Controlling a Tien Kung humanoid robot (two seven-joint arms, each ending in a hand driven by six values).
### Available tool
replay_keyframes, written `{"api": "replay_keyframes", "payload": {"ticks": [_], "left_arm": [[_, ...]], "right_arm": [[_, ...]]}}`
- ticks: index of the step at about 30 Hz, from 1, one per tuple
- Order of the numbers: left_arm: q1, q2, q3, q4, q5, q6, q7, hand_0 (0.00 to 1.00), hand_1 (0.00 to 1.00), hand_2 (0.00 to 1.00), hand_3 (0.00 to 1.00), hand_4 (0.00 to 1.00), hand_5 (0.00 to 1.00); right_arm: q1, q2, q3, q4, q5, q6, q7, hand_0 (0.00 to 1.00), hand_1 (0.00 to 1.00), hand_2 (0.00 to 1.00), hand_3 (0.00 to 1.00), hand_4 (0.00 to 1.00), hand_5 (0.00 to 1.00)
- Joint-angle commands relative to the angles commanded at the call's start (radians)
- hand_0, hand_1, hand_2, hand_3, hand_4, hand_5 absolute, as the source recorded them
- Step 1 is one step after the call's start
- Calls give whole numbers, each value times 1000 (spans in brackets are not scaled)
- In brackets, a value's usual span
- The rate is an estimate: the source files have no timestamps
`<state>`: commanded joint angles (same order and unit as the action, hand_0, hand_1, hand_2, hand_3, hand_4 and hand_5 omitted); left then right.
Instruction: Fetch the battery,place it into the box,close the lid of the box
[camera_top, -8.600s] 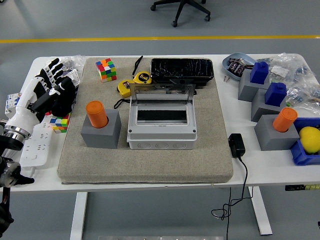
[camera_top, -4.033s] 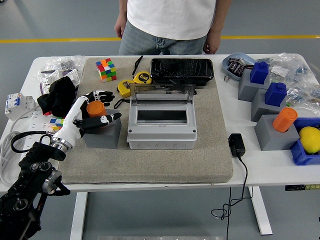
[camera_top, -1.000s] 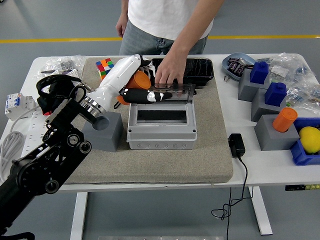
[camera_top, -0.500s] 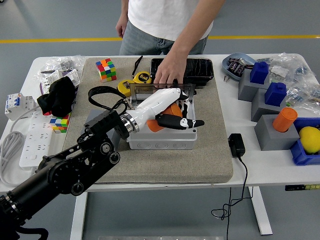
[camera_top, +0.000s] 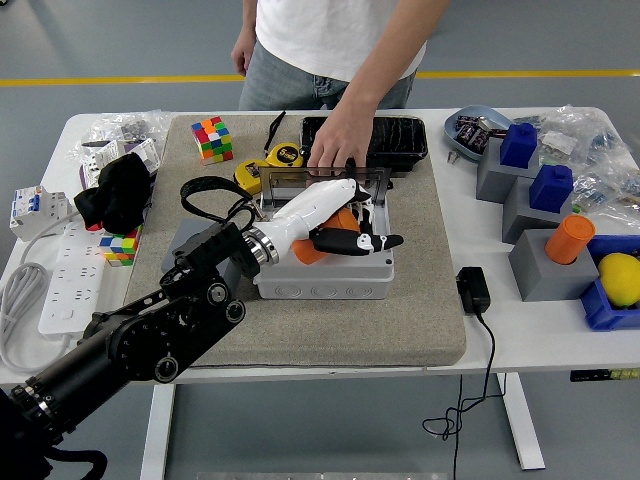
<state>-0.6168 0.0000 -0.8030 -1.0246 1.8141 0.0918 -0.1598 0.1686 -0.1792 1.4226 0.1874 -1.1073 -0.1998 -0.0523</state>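
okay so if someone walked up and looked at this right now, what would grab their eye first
The left robot hand, white with black fingers, holding the orange battery over the open grey box at the middle of the mat. Just behind it, a person's hand rests on the top edge of the box's raised clear lid.

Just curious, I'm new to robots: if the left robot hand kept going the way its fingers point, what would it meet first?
Probably nothing near the grey box; the left robot hand, holding the orange battery, points rightward over its opening. Depth is unclear.

box (camera_top: 325, 275): matt grey plastic | lid (camera_top: 322, 181): clear glossy plastic | mat (camera_top: 420, 300): rough beige cloth | desk (camera_top: 540, 330): smooth white
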Motion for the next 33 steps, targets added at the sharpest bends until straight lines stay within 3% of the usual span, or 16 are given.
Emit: {"api": "replay_keyframes", "payload": {"ticks": [12, 22, 33], "left_arm": [[-24, 0, -35, 103, 35, 65, -41, 31, 2, 2, 2, 915, 738], [-20, 0, -32, 99, 34, 107, -71, 33, 2, 7, 13, 929, 725], [-22, 0, -25, 100, 31, 120, -83, 36, 2, 16, 19, 933, 718]], "right_arm": [[3, 1, -1, 0, -1, 2, 0, 843, 766, 751, 807, 998, 998], [4, 0, 0, 0, -3, 3, -1, 843, 765, 751, 807, 998, 998], [6, -1, -3, 0, 0, 3, -1, 843, 765, 751, 807, 998, 998]]}}
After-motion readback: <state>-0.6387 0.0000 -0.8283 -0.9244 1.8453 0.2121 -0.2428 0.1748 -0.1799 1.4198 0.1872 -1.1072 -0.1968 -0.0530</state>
